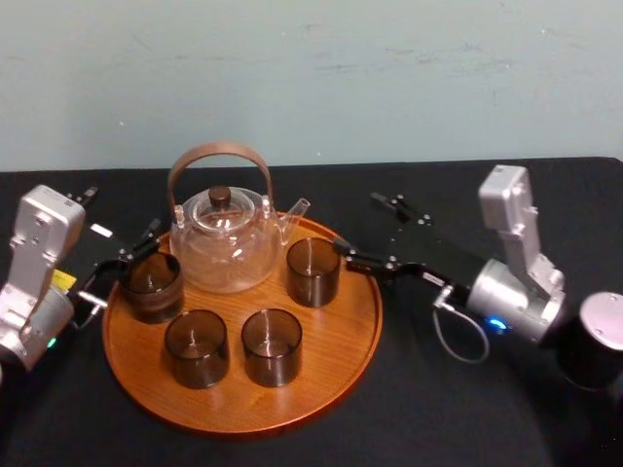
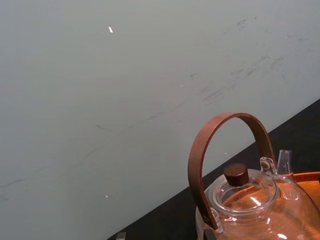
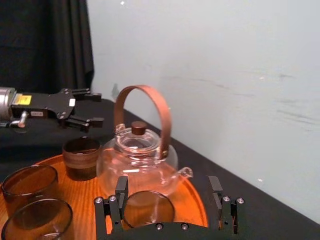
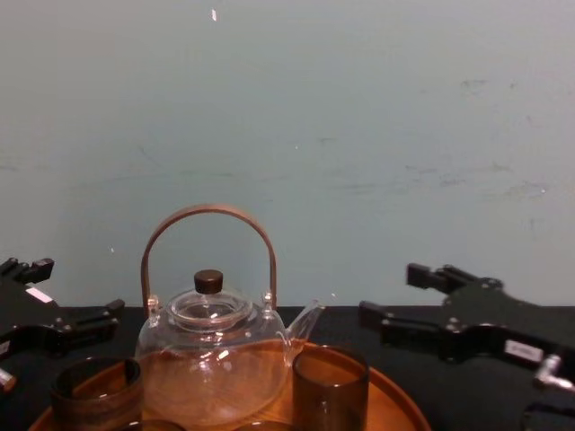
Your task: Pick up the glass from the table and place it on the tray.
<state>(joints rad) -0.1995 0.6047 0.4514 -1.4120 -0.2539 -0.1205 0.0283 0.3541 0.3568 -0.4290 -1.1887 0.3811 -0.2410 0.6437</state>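
Glass (image 1: 312,271) on tray (image 1: 341,370) beside teapot (image 1: 224,243), right pincer (image 1: 356,222) splayed nearby

four glasses (image 1: 272,345) and teapot (image 1: 224,248) on tray (image 1: 336,341)

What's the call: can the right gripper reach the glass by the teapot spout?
Likely yes. The right gripper is open and close beside that glass on the tray, with nothing between them; the teapot sits beyond it.
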